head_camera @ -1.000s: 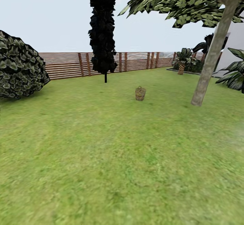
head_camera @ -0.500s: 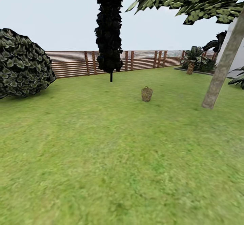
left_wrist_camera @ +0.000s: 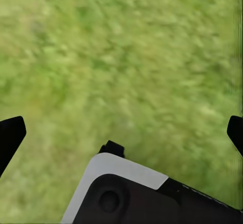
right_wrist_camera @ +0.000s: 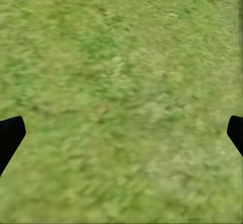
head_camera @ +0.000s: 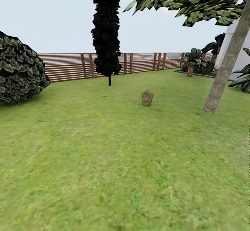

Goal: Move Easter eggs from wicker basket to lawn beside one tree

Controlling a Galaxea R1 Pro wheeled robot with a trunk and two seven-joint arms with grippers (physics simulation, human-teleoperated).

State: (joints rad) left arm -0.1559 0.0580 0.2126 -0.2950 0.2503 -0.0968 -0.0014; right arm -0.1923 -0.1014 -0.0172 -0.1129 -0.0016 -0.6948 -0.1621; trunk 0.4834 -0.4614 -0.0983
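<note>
- Since half a second ago the whole head view has been swung: the dark cypress, the bush and the basket are all seen further toward the left of the picture than before, so the camera has been turned rather than the things moved.
- The lawn (head_camera: pixel 114 168) is spread across most of the head view as flat green grass, and it is also seen beneath both wrist cameras.
- The tree (head_camera: pixel 227 62) with the pale bare trunk is seen leaning at the right, its leafy canopy overhanging the top of the picture; a white house wall is glimpsed just behind it.
- A tall dark cypress (head_camera: pixel 106 29) is seen standing near the wooden fence (head_camera: pixel 69 65) that bounds the garden, with a round bush (head_camera: pixel 19 71) at the far left.
- The wicker basket (head_camera: pixel 147 98) is found upright on the grass, well ahead, between the cypress and the pale trunk and apart from both; its contents cannot be made out at this range, though eggs may be inside.
- The left gripper (left_wrist_camera: pixel 121 133) is seen with its jaws spread wide over bare grass, nothing between them.
- The right gripper (right_wrist_camera: pixel 121 133) is likewise held with jaws spread apart above the grass, empty.
</note>
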